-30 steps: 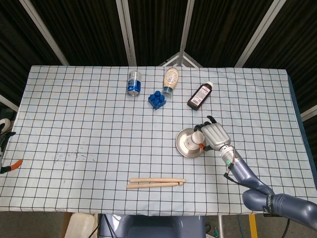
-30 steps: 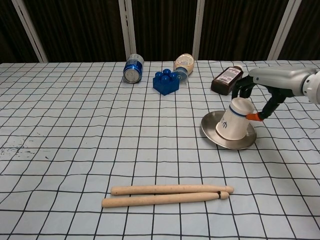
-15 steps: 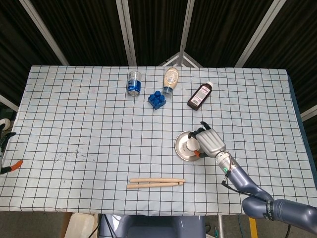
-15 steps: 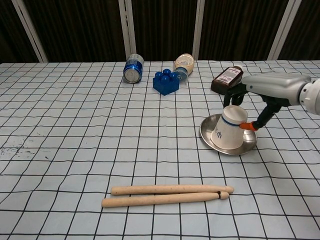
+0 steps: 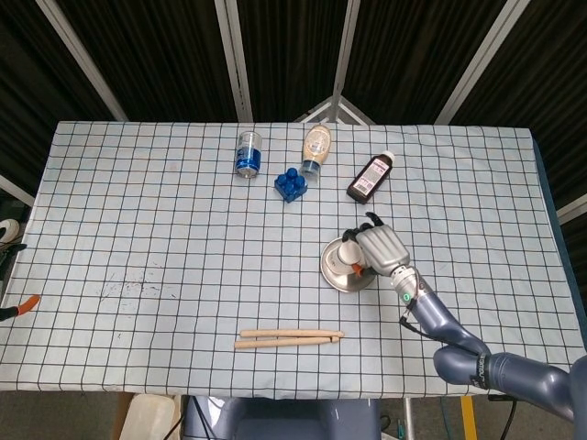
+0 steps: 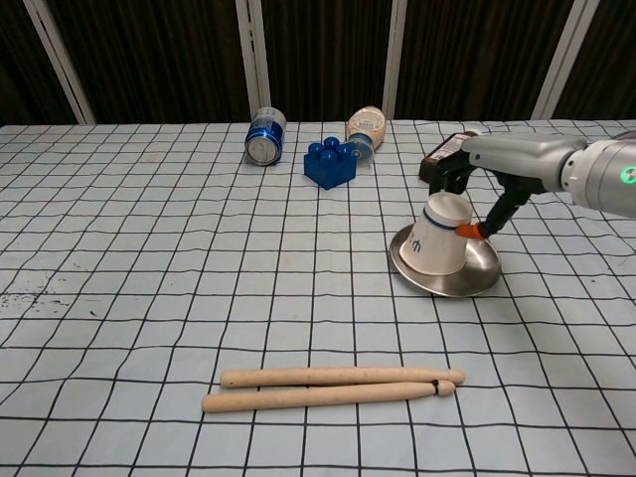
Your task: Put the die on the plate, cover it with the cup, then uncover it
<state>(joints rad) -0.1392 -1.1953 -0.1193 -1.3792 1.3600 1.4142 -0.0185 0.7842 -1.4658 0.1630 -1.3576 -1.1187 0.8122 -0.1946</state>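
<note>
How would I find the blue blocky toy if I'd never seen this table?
Look along the far edge of the checked table. Between the blue can lying on its side and the tipped pale bottle sits the blue brick. Only it has round studs on top.

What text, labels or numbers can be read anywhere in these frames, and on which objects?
None can be read in full.
Paper cup: dark print on the side, too blurred.
Brown bottle: label too small.
Blue can and sauce bottle: no readable print.
</note>
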